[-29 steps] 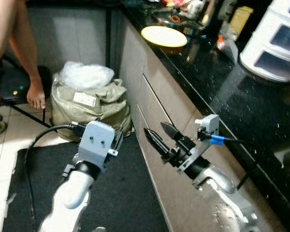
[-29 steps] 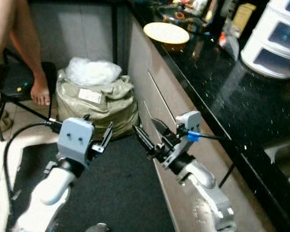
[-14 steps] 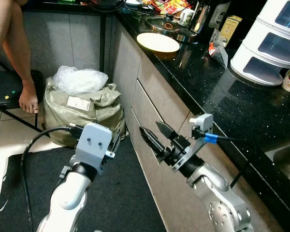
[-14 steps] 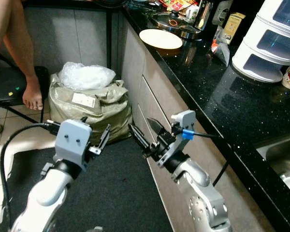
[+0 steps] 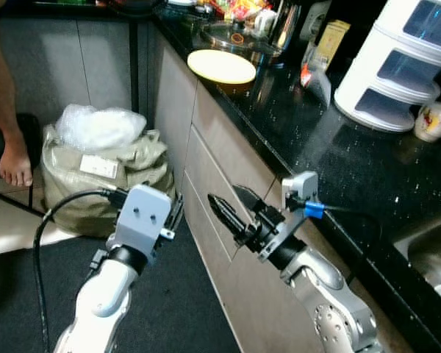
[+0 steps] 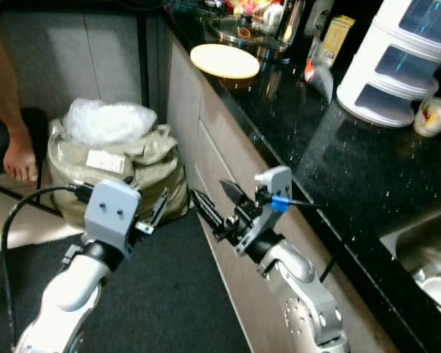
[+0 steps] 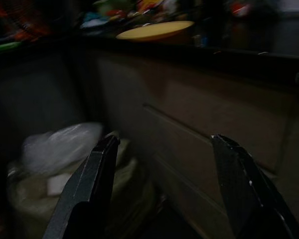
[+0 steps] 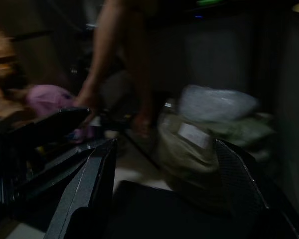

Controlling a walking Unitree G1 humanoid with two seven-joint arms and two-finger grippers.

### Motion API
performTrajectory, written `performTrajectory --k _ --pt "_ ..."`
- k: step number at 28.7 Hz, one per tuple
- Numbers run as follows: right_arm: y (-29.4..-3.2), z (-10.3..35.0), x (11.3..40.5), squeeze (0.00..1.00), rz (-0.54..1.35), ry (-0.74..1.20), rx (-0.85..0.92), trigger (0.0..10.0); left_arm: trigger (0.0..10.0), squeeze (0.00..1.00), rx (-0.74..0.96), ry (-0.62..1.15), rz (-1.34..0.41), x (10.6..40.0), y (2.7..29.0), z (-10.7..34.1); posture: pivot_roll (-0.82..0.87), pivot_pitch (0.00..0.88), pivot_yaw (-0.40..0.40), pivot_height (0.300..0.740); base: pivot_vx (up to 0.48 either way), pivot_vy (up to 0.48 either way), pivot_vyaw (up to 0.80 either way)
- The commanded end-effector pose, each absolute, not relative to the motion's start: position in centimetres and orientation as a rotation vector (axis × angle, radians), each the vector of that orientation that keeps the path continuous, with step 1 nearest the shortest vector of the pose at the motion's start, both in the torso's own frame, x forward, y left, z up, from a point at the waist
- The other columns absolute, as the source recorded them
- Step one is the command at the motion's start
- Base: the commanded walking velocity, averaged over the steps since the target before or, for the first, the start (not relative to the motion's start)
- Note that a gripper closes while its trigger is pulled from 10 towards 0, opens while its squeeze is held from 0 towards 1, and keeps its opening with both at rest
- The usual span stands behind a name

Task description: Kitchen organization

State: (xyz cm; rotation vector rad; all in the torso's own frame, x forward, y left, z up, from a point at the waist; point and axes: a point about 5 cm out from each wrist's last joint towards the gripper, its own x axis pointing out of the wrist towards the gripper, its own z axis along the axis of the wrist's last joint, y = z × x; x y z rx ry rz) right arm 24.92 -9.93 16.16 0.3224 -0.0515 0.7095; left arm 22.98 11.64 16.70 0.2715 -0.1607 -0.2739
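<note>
A black stone counter (image 5: 353, 169) runs along my right, with beige drawer fronts (image 5: 206, 147) below it. On it lie a yellow plate (image 5: 221, 66), a pot lid, packets, a white stacked drawer unit (image 5: 404, 62) and a mug (image 5: 432, 121). My right gripper (image 5: 226, 197) is open and empty, held just in front of the drawer fronts below the counter edge. My left gripper (image 6: 158, 207) is open and empty, raised over the dark mat and facing the drawers; its wrist view shows both fingers (image 7: 89, 189) spread towards the plate (image 7: 154, 31).
A tan sack topped with a clear plastic bag (image 5: 103, 151) stands on the floor against the cabinets ahead. A person's bare foot (image 5: 15, 158) rests by a dark stool at the left. A sink (image 5: 434, 254) opens at the right. A dark mat (image 5: 184, 316) covers the floor.
The whole picture has shifted as the camera moved along the counter; the person's leg has slid toward the left edge. Both grippers hold the same open pose.
</note>
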Motion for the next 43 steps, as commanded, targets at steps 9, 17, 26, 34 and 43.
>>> performTrajectory --k 9,17,26,34,43 --pt "-9.8 16.4 25.1 0.00 0.706 -0.066 0.328 10.0 10.0 0.00 0.283 -0.155 -0.278 23.0 11.8 16.6 0.15 0.022 -0.179 0.740 0.350 0.000 0.34" --pt "-9.7 16.3 25.2 0.00 0.697 -0.063 0.322 10.0 10.0 0.00 0.287 -0.155 -0.282 23.1 11.9 16.5 0.16 0.022 -0.177 0.740 0.352 0.000 0.00" --pt "-9.8 16.4 25.7 0.00 0.671 -0.056 0.297 10.0 10.0 0.00 0.291 -0.154 -0.291 23.0 11.8 16.4 0.16 0.000 -0.177 0.740 0.352 0.000 0.00" --pt "-9.6 17.2 25.9 0.00 0.677 -0.082 0.310 10.0 10.0 0.00 0.294 -0.154 -0.298 23.0 11.7 16.4 0.16 0.000 -0.174 0.740 0.352 0.000 0.00" --pt "-9.4 18.0 26.1 0.00 0.675 -0.105 0.297 10.0 10.0 0.00 0.295 -0.155 -0.302 22.9 11.7 16.4 0.16 0.000 -0.170 0.740 0.353 0.000 0.00"
